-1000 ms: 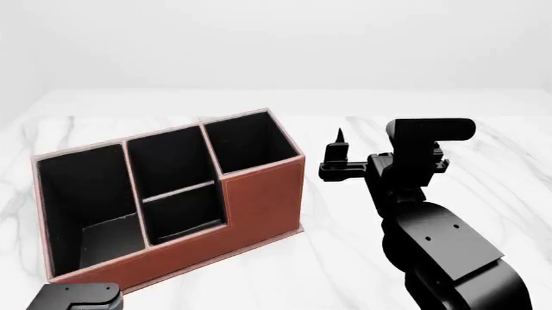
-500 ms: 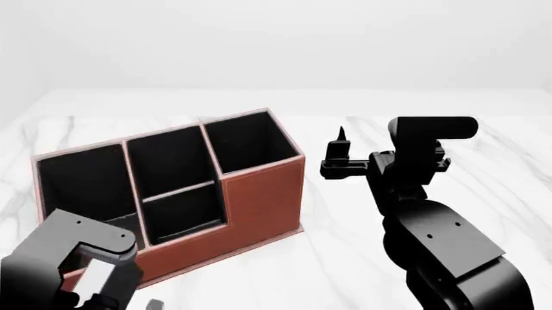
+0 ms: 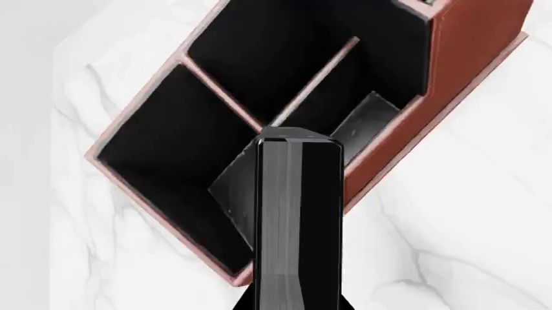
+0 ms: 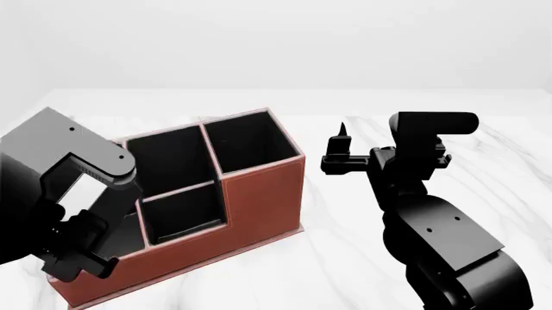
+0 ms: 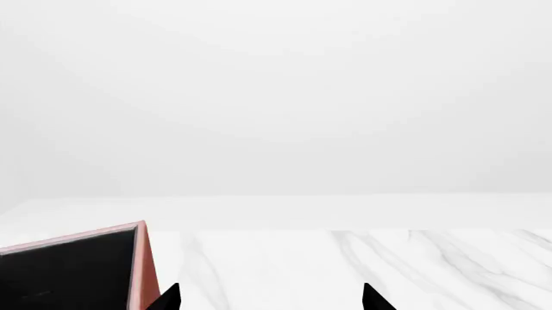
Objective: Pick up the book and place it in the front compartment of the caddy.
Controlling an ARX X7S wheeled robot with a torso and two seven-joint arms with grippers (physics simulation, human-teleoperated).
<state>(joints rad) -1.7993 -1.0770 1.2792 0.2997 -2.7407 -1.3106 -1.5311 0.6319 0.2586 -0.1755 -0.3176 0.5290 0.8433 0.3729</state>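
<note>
The caddy (image 4: pixel 263 200) is a reddish-brown box with black pockets on the white marble table. Its low front pocket (image 4: pixel 183 213) sits in the middle. My left gripper (image 4: pixel 77 258) hangs over the caddy's left end. In the left wrist view the left gripper (image 3: pixel 293 305) is shut on the thin black book (image 3: pixel 298 219). The book stands on end above the caddy (image 3: pixel 470 55), near the wall between the big end pocket and the low pocket (image 3: pixel 371 123). My arm hides part of the book in the head view. My right gripper (image 4: pixel 340 155) is open and empty, right of the caddy.
The marble table (image 4: pixel 345 258) runs on to the right and in front of the caddy. The right arm's black body (image 4: pixel 440 239) fills the lower right. The right wrist view shows a caddy corner (image 5: pixel 142 265) and a white wall beyond.
My left arm has risen from the lower left corner and now stands over the caddy's left end. The right arm has barely moved.
</note>
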